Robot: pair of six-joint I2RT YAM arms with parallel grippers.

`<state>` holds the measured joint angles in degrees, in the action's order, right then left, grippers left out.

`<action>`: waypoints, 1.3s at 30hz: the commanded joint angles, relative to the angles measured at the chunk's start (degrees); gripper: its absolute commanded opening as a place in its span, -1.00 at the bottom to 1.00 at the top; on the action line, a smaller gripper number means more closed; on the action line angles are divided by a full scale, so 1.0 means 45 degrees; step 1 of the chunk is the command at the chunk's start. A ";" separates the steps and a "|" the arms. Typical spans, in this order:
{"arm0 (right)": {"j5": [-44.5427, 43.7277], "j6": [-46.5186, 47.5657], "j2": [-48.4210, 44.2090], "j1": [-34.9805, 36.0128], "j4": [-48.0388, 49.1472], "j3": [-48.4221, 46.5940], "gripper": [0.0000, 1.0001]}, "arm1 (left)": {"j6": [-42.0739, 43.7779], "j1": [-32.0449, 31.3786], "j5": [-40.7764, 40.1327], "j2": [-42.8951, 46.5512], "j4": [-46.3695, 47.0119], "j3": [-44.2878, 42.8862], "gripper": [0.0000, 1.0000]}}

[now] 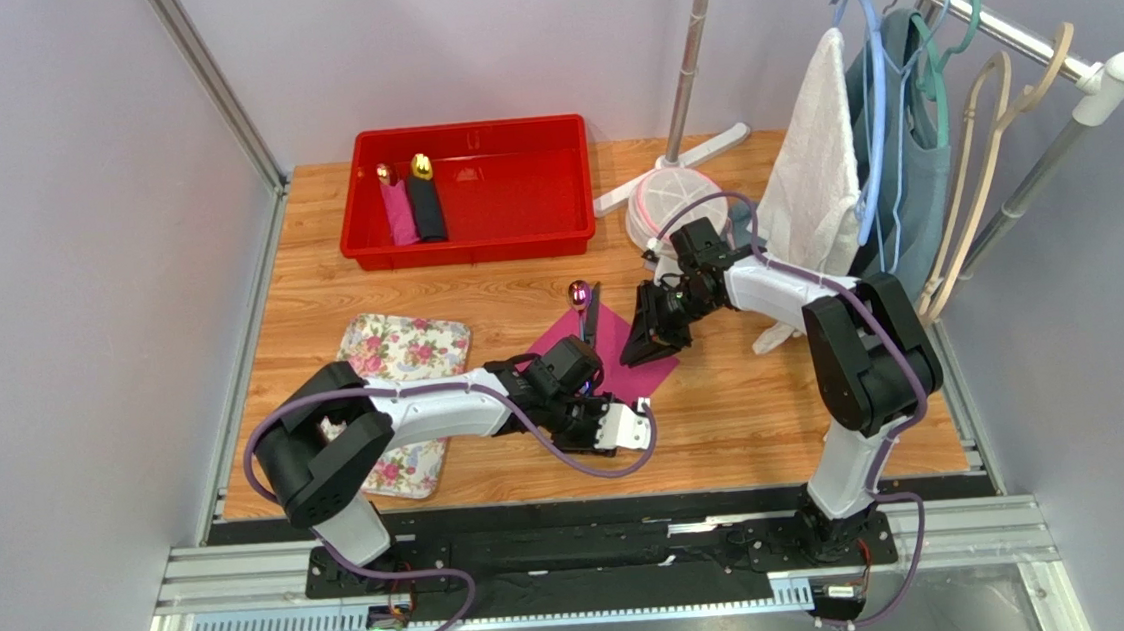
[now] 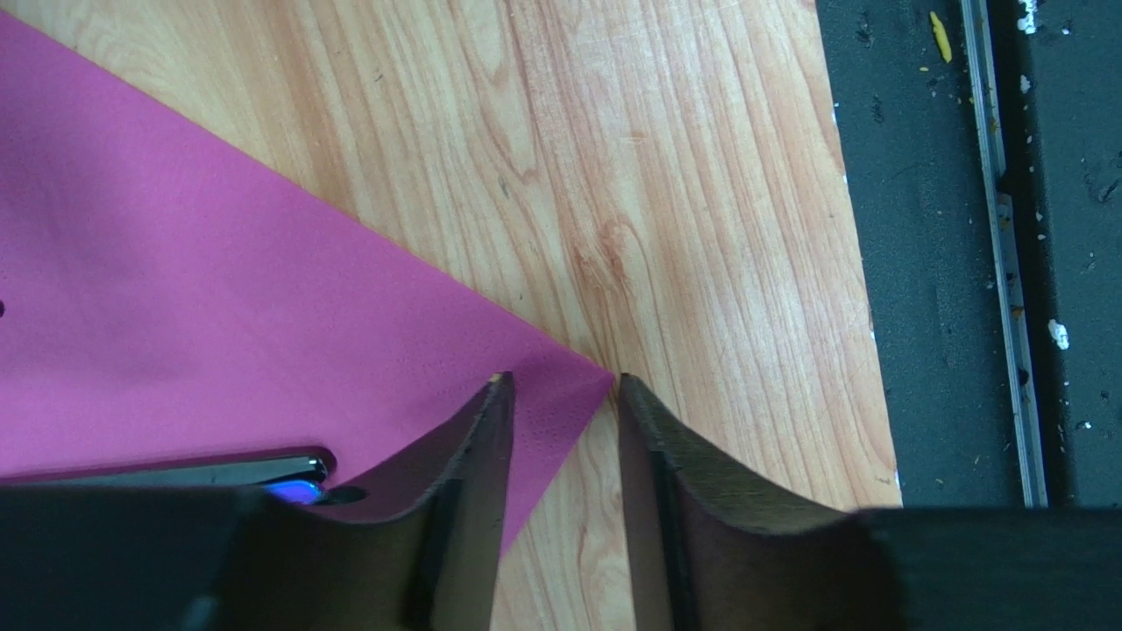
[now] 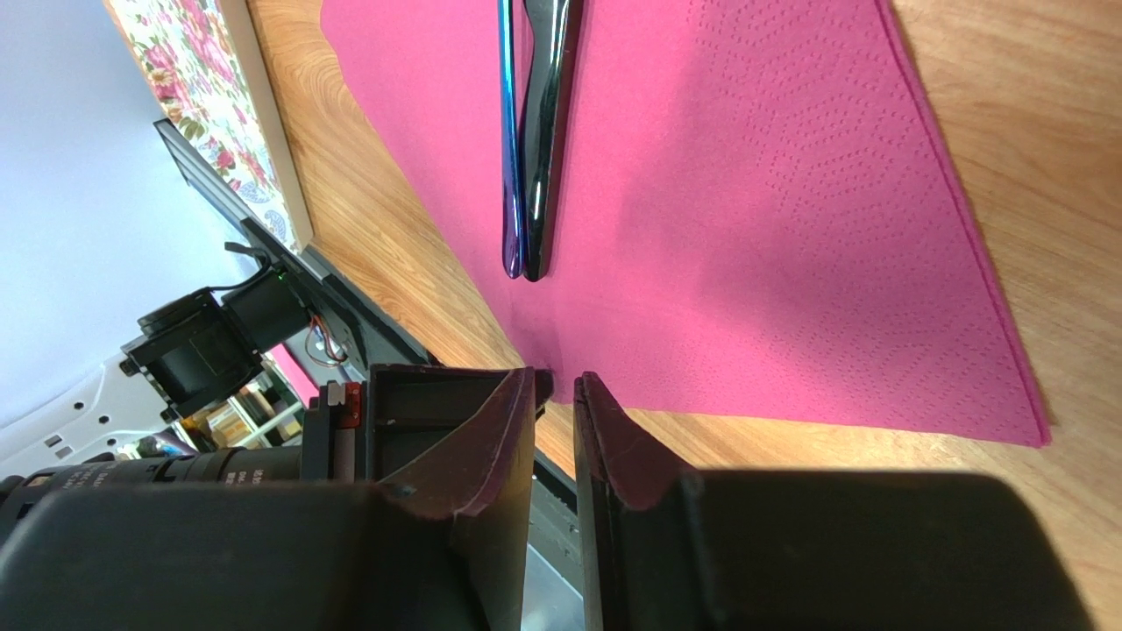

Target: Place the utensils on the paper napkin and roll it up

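Pink paper napkin [image 1: 620,359] lies flat on the worktop [image 1: 771,405], diamond-wise. The utensils [image 1: 587,318] are laid across it, w/ a shiny head poking past the far corner. Left gripper [image 2: 560,384] sits at a napkin corner, jaws a little apart, nothing pinched. Right gripper [image 3: 556,381] is at the napkin's right-side edge, jaws approx. together w/ a thin slit, nothing held.

Open tabletop [image 1: 749,406] right of napkin [image 1: 645,377], red bin [image 1: 468,188] and rack base [image 1: 705,143] behind
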<state>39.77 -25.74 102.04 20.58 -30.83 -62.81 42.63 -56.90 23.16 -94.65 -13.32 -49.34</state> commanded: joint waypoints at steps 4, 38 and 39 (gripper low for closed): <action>0.0264 -0.0062 0.0274 -0.0139 0.0074 -0.0281 -0.58 | 0.0508 -0.0050 -0.0068 -0.0529 0.0676 0.0028 -0.55; 0.0557 -0.0081 -0.0351 -0.0550 0.0171 -0.0282 -0.43 | -0.0665 0.2996 0.1671 -0.1387 -0.1415 -0.3878 -1.00; 0.0673 -0.0178 -0.0332 -0.0550 0.0249 -0.0204 -0.44 | -0.0646 0.3074 0.1670 -0.1466 -0.1395 -0.3995 -1.00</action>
<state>40.62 -25.69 102.32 18.28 -30.83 -62.85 37.93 -44.27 29.08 -99.59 -19.66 -64.34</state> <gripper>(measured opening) 0.296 0.007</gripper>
